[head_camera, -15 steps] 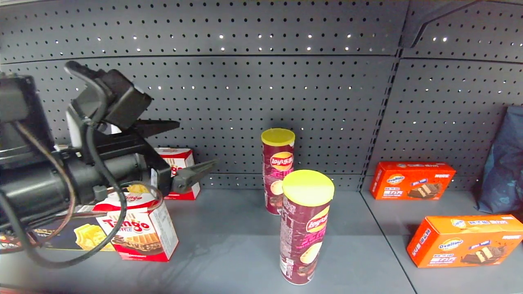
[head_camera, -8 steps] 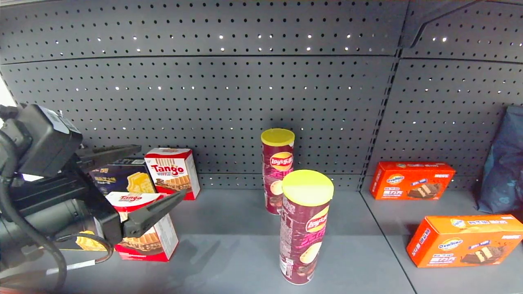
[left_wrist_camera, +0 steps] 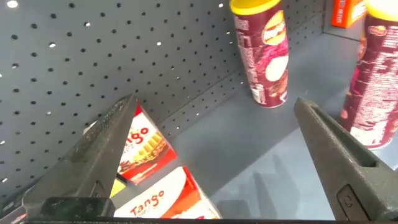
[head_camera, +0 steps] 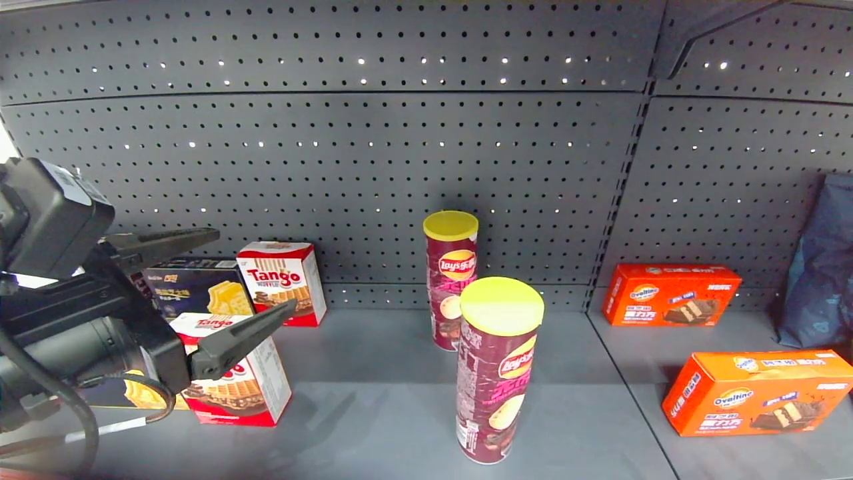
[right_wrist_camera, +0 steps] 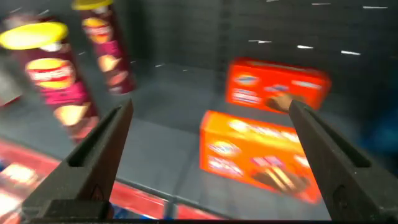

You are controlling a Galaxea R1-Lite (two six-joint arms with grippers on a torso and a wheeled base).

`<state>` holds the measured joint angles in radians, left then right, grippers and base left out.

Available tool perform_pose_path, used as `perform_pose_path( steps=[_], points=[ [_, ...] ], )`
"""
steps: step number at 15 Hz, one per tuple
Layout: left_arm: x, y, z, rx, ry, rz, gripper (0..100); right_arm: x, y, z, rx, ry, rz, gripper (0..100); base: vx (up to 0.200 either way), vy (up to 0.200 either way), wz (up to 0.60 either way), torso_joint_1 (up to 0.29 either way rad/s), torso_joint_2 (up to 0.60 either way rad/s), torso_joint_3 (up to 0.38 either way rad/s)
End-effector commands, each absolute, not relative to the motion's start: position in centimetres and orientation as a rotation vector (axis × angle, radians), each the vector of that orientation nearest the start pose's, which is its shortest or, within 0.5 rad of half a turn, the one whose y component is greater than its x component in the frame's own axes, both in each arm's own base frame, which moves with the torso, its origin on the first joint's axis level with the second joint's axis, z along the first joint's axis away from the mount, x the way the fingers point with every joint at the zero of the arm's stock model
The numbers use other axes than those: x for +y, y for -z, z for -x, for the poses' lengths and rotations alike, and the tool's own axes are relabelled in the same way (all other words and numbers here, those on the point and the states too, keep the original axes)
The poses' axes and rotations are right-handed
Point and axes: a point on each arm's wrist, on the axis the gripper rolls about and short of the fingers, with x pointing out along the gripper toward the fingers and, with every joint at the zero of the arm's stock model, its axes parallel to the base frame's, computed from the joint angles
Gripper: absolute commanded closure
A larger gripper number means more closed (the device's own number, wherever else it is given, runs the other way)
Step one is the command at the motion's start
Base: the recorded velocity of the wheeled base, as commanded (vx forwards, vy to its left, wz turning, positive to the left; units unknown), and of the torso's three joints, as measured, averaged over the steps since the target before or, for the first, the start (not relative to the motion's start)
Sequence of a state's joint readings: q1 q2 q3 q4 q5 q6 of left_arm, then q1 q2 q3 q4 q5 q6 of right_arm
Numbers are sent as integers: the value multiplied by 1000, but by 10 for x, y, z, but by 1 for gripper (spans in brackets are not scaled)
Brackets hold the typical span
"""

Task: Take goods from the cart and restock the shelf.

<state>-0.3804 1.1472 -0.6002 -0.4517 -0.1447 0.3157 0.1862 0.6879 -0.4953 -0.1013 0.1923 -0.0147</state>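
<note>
**Goods on shelf, both grippers empty**

Grey metal shelf (head_camera: 373,413) with a perforated back panel (head_camera: 373,153). Dark blue crinkled bag (head_camera: 823,267) at far right. Two flat orange cardboard boxes on the right, front box (head_camera: 756,393) and rear box (head_camera: 670,295), apart. Two tall maroon cylinder cans with yellow lids stand upright mid-shelf: front can (head_camera: 496,373), and rear can (head_camera: 453,280) by the panel. On the left, two red-white wafer cartons, front carton (head_camera: 266,380) and rear carton (head_camera: 283,283), with a dark box (head_camera: 193,290) beside the rear one. Left gripper (head_camera: 254,270) is near the cartons, jaws spread, holding nothing. Right gripper (right_wrist_camera: 210,104) also has its jaws spread and holds nothing.
</note>
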Motion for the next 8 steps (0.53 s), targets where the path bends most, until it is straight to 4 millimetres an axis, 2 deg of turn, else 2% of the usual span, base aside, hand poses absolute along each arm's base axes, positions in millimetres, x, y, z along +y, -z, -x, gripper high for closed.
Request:
perform_pose_path(
  steps=[1,3,5,7,8],
  points=[
    [-65,-236,-156,19,533,-320,0,60,-213,-122,302,-594,73,0,0,0,0,0,0,0],
    [-65,-236,-156,19,533,-319,0,72,-210,-134,344,-613,89,0,0,0,0,0,0,0],
    [-66,-235,-158,33,530,-297,0,100,-211,-158,392,-637,126,0,0,0,0,0,0,0],
    [-66,-237,-160,28,526,-290,0,116,-206,-179,438,-634,142,0,0,0,0,0,0,0],
    [-65,-238,-160,27,521,-290,0,118,-205,-182,446,-634,144,0,0,0,0,0,0,0]
  ],
)
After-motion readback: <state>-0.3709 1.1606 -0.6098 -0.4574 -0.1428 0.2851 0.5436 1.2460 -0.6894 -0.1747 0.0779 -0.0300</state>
